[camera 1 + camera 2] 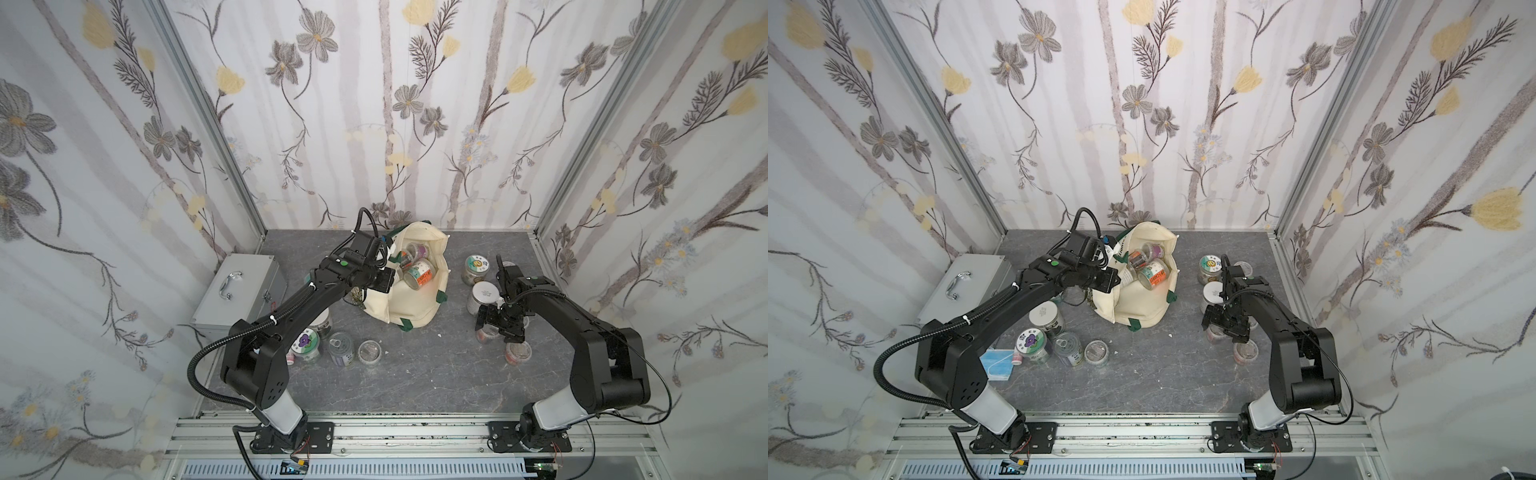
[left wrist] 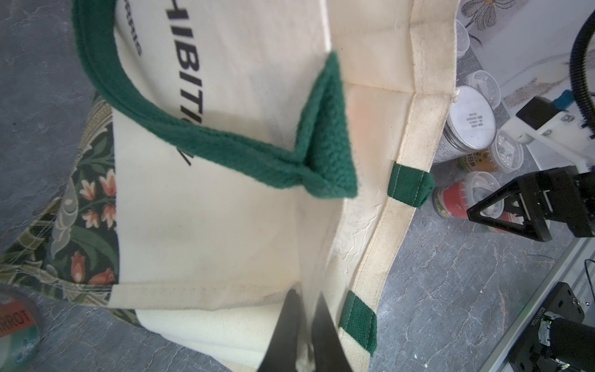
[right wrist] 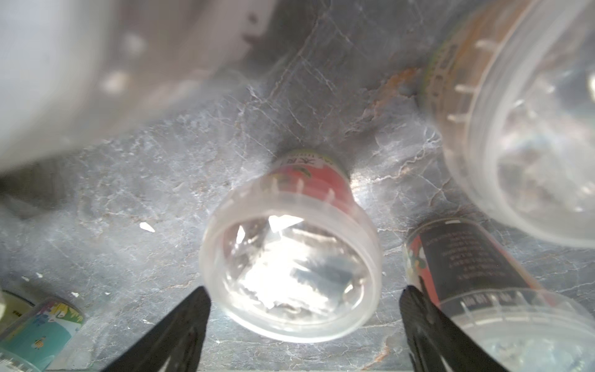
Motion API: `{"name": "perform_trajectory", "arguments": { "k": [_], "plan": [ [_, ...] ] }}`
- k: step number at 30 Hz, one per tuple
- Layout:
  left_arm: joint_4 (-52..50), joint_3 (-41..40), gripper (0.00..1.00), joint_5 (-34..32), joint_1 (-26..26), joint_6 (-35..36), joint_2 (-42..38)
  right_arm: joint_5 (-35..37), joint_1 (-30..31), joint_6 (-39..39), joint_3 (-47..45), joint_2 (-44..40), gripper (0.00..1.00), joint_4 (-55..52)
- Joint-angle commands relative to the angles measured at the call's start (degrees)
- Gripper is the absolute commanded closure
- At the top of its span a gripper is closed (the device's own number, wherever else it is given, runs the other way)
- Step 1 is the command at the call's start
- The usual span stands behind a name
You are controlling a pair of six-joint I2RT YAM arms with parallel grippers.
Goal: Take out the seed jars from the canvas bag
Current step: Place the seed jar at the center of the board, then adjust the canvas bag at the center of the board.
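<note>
around: clear seed jars point(image 3: 467, 251) flank red-labelled clear jar point(image 3: 289, 251) | left pincer point(image 2: 305, 294) clamped on cream canvas bag point(image 2: 225, 209) | right pincer point(image 3: 304, 289) apart above that jar, pointing down

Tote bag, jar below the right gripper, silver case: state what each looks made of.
Tote bag: cream woven canvas, matte; weave and stitched hems show. Jar: clear glossy plastic, probably; see-through, with glare. Case: silvery metal, likely aluminium; dull, even sheen.

Bare tabletop point(image 1: 419, 374) is lying open; seed jars point(image 1: 484, 297) are crowding the right gripper point(image 3: 304, 291) on both sides, while the left arm point(image 1: 299, 303) is seemingly blocking one side of the canvas bag point(image 1: 415, 303).
</note>
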Motion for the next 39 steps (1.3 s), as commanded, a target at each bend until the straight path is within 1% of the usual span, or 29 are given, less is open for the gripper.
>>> {"name": "perform_trajectory", "arguments": {
  "k": [1,2,3,5,8,11,13,14,15,17,18,20,21,24,27,29,31,33,35,37,39],
  "plan": [
    [0.5,0.52,0.91,1.35,-0.11,0.15,-0.18,-0.48,0.01,0.47,2.48,-3.59,0.01,-0.63],
    [0.5,0.59,0.91,1.33,-0.07,0.21,-0.29,-0.68,0.01,0.88,3.48,-4.32,0.0,-0.95],
    [0.57,0.54,0.91,1.25,-0.11,0.16,-0.41,-1.07,0.14,1.18,4.57,-7.39,0.0,-1.06],
    [0.92,0.26,0.91,1.12,-0.11,0.26,-0.81,-2.45,0.65,2.42,6.87,-10.8,0.0,-0.4],
    [1.6,-0.33,0.91,0.22,-0.05,0.32,-1.51,-7.6,2.24,5.27,8.36,-16.15,0.0,4.88],
    [1.64,-0.76,0.9,-1.0,-0.11,0.92,-2.26,-11.75,6.3,10.43,7.25,-20.07,0.0,14.12],
    [1.97,-1.32,0.89,-2.27,-0.02,1.42,-3.25,-11.62,10.4,13.47,6.71,-20.93,0.0,20.08],
    [2.27,-1.69,0.86,-3.05,-0.11,1.63,-3.87,-11.07,12.71,14.85,6.37,-20.99,0.0,23.04],
    [2.75,-2.25,0.77,-4.09,-0.1,1.79,-4.77,-10.49,14.85,15.9,5.96,-20.86,0.0,25.89],
    [3.55,-3.36,0.52,-5.99,-0.19,2.06,-6.16,-9.12,18.36,16.94,5.38,-20.26,0.0,30.37],
    [3.49,-3.61,0.43,-6.82,-0.28,2.45,-6.78,-7.73,19.86,17.03,5.15,-19.92,0.0,31.9],
    [3.57,-3.98,0.3,-8.62,-0.37,2.98,-8.06,-5.08,22.6,16.46,4.74,-19.22,0.0,33.83],
    [3.5,-4.21,0.25,-9.9,-0.5,3.27,-8.66,-3.98,23.54,16.14,4.18,-18.91,0.0,34.81],
    [3.87,-5.38,0.15,-13.79,-1.12,4.28,-10.18,-3.16,25.09,15.82,1.54,-18.53,0.0,37.64],
    [2.57,-3.95,0.11,-16.27,-1.51,4.36,-9.81,-2.56,25.68,15.42,-0.81,-18.76,0.0,38.77],
    [-0.01,-0.83,0.1,-16.82,-1.54,3.79,-8.91,-1.31,25.78,14.69,-1.55,-19.35,0.0,38.37],
    [-2.18,1.95,0.06,-17.44,-1.55,3.41,-7.67,1.05,25.8,14.04,-2.38,-20.3,0.0,37.6],
    [-5.54,7.74,0.05,-18.63,-1.56,3.91,-4.99,5.65,25.77,14.32,-3.43,-21.68,0.0,36.72],
    [-8.1,11.9,0.05,-20.94,-1.42,4.85,-1.71,10.99,25.62,16.57,-4.73,-23.0,0.0,35.65],
    [-9.99,15.86,0.05,-22.46,-1.42,5.9,1.96,12.31,24.97,17.53,-6.22,-24.28,0.0,35.88],
    [-12.92,21.59,0.07,-22.43,-1.34,6.83,6.74,10.85,23.4,18.12,-7.89,-25.64,0.0,36.45]
  ]
}}
